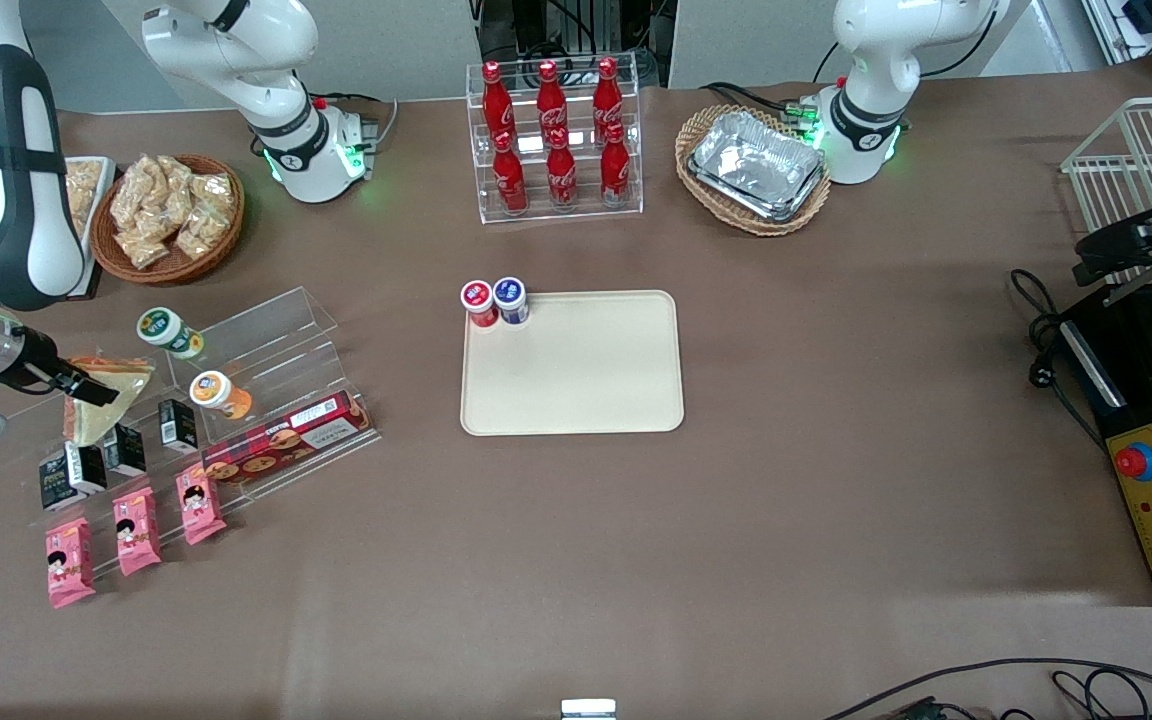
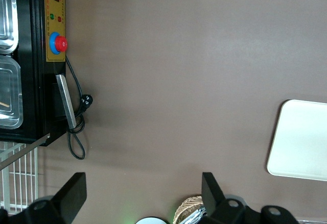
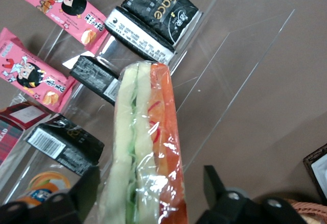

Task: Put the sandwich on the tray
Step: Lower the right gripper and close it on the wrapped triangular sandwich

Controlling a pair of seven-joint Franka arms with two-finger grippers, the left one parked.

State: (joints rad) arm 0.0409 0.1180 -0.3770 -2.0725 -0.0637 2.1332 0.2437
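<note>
Black packet (image 3: 157,8): "Face" in white letters, fine print on white side panel unreadable, barcode on second black packet (image 3: 64,143). Red bottles (image 1: 556,135) in clear rack: white Coca-Cola script. Long red box (image 1: 286,442) at 3 o'clock of pink packets (image 1: 136,530): white label, text unreadable. Green-lid jar (image 1: 168,331): letters unreadable. Gripper (image 3: 148,203) is closing around sandwich (image 3: 148,147) at working arm's end; wrap bears no readable text

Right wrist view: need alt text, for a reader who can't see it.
A wrapped sandwich stands on edge between the fingers of the gripper, pale bread, green and orange-red filling facing the camera. Around it on a clear acrylic display stand lie black packets and pink snack packets.
</note>
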